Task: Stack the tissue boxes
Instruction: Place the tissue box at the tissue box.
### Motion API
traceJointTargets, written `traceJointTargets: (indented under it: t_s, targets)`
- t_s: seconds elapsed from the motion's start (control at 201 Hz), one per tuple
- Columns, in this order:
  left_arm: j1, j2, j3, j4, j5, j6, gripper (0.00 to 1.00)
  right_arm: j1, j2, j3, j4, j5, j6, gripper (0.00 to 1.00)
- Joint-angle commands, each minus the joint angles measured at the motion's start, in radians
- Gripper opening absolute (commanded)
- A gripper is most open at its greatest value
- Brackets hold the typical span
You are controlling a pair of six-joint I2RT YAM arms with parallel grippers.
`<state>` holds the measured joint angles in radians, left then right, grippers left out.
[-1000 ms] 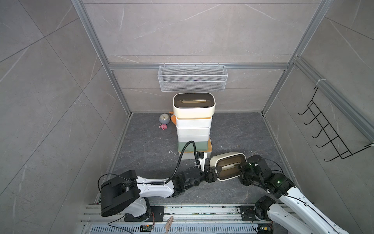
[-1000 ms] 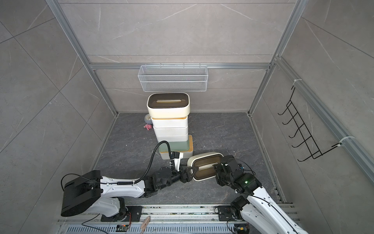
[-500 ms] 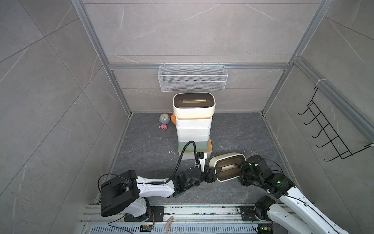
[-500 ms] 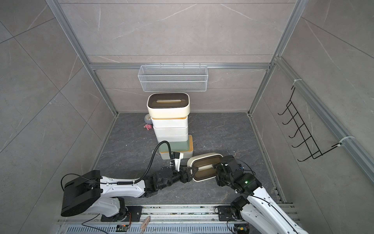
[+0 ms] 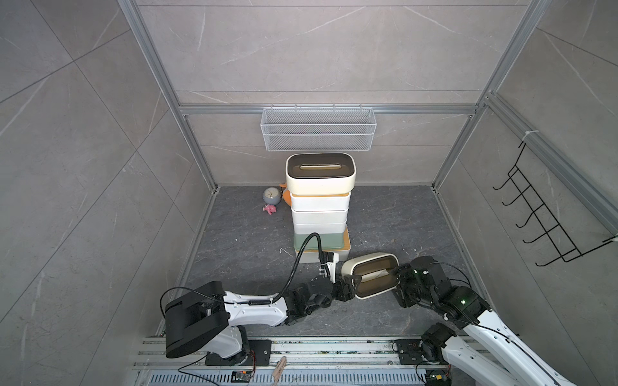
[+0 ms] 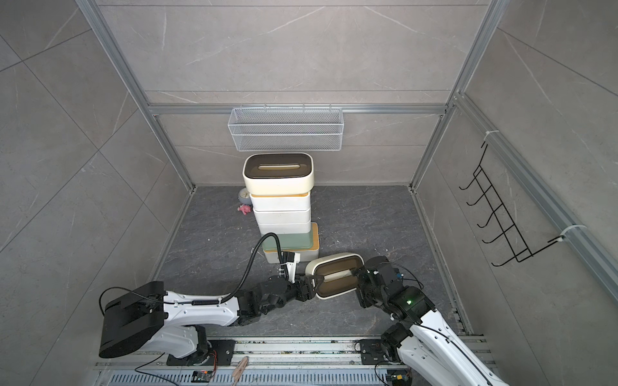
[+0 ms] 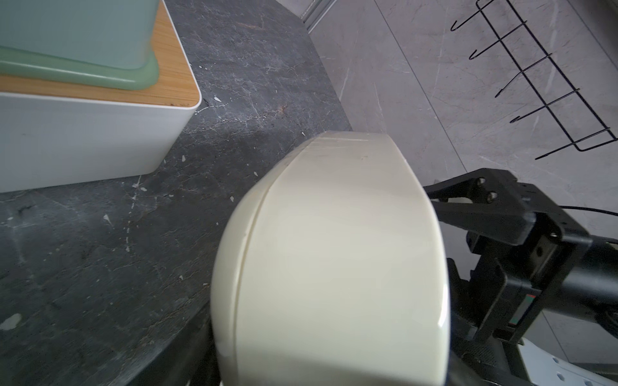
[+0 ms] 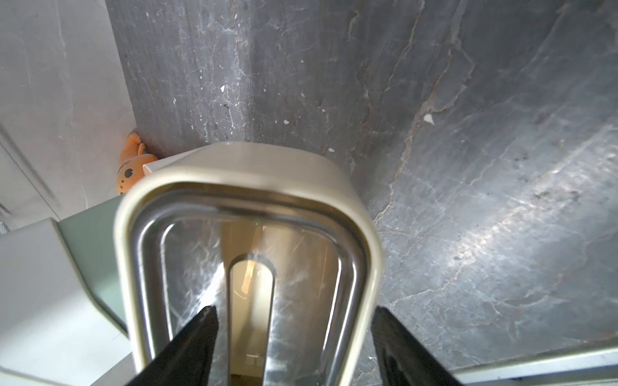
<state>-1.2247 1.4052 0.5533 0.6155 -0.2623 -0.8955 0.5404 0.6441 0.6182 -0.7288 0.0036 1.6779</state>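
Right claw point(image 5: 397, 276) has widened (left claw point(image 5: 349, 287) grips cream box point(image 5: 368, 260)).

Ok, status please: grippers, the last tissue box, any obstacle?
Left gripper shut on cream tissue box, one end; right gripper open across the other end. Box tilted, not yet stacked. Left arm's cable arcs before six-box stack.

Stack of six tissue boxes point(image 5: 319, 214), cream dark-lidded box point(image 5: 369, 275) tilted beside its base
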Motion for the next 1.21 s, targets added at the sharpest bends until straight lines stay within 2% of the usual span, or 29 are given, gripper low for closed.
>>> traceJointTargets:
  t_s: [0.0,0.189,0.259,0.499,0.703,0.907,1.112,1.201]
  targets:
    - [-0.007,-0.091,0.012,0.01,-0.046,-0.011,0.5,0.004,-0.03,0.07,-0.053,0.049,-0.093,0.78]
    - [-0.007,-0.238,0.025,-0.212,-0.032,0.036,0.5,0.004,-0.077,0.147,-0.113,0.129,-0.245,0.9]
    - [-0.007,-0.308,0.023,-0.291,-0.019,0.05,0.5,0.004,-0.093,0.165,-0.104,0.14,-0.313,0.98]
    - [-0.006,-0.546,0.106,-0.681,0.06,0.154,0.5,0.004,-0.147,0.2,0.006,0.124,-0.594,1.0]
    - [-0.006,-0.689,0.294,-0.97,0.081,0.256,0.49,0.004,-0.192,0.195,0.144,0.112,-0.779,1.0]
    - [-0.007,-0.688,0.532,-1.129,0.057,0.334,0.49,0.004,-0.226,0.185,0.24,0.118,-0.918,1.0]
    - [-0.005,-0.575,0.799,-1.162,0.019,0.406,0.49,0.004,-0.258,0.165,0.329,0.055,-0.988,1.0]
    - [-0.007,-0.516,0.907,-1.156,0.016,0.431,0.49,0.004,-0.266,0.158,0.368,-0.008,-1.003,1.0]
